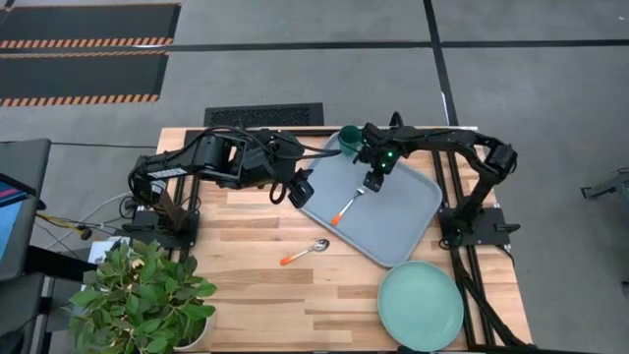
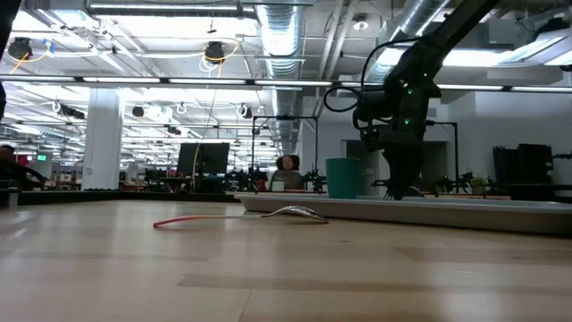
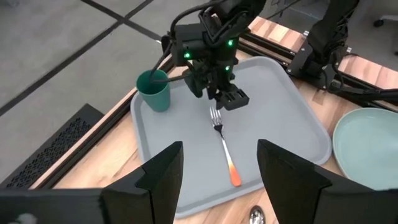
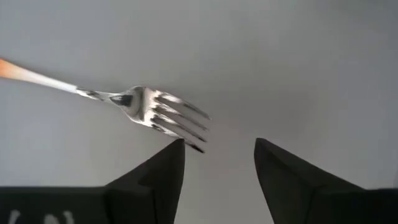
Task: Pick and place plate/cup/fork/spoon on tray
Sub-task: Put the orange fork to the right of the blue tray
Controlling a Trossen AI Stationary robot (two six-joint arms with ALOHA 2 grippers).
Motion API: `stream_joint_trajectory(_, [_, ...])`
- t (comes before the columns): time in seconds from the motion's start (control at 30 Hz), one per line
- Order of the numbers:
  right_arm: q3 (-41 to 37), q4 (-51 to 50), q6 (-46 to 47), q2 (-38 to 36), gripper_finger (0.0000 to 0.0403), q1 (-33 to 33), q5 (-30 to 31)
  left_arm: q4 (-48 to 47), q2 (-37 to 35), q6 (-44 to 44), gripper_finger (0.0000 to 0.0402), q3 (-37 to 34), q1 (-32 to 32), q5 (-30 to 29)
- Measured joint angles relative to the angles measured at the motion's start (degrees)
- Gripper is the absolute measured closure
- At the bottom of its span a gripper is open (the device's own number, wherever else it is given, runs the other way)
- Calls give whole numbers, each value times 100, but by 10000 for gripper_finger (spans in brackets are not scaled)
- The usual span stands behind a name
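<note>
The fork (image 1: 349, 206) lies flat on the light blue-grey tray (image 1: 413, 211), tines toward the far edge and orange handle toward the near edge. My right gripper (image 1: 373, 181) is open just above the tines (image 4: 155, 109); its fingers stand beside the tine tips, and I see no contact. The dark green cup (image 1: 350, 138) stands upright in the tray's far left corner. The spoon (image 1: 305, 252) lies on the wooden table near the tray's near left side. The mint-green plate (image 1: 421, 305) rests on the table at the near right. My left gripper (image 1: 302, 189) is open and empty at the tray's left rim.
A potted plant (image 1: 147, 295) stands at the table's near left corner. The left arm's base and the right arm's base (image 1: 472, 221) flank the tray. Bare wood lies between the spoon and the plate.
</note>
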Motion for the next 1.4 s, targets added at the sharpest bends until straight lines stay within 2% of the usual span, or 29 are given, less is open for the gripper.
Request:
stream_joint_trajectory(0.3, [2,326,-4,44,227,284,-18,-24,0,-47,207,0,0,2])
stream_joint_trajectory(0.53, [-138,409,-19,57,317,351,-19,-28,0,-41,207,0,0,2])
stream_joint_trajectory(0.77, [-186,408,-104,44,390,348,-20,-34,0,49,207,0,0,2])
stream_joint_trajectory(1.17, [-195,-104,-319,-494,400,329,170,-70,0,54,207,0,0,4])
stream_joint_trajectory(1.4, [-195,-968,-606,-919,401,226,255,-70,0,54,207,0,0,4])
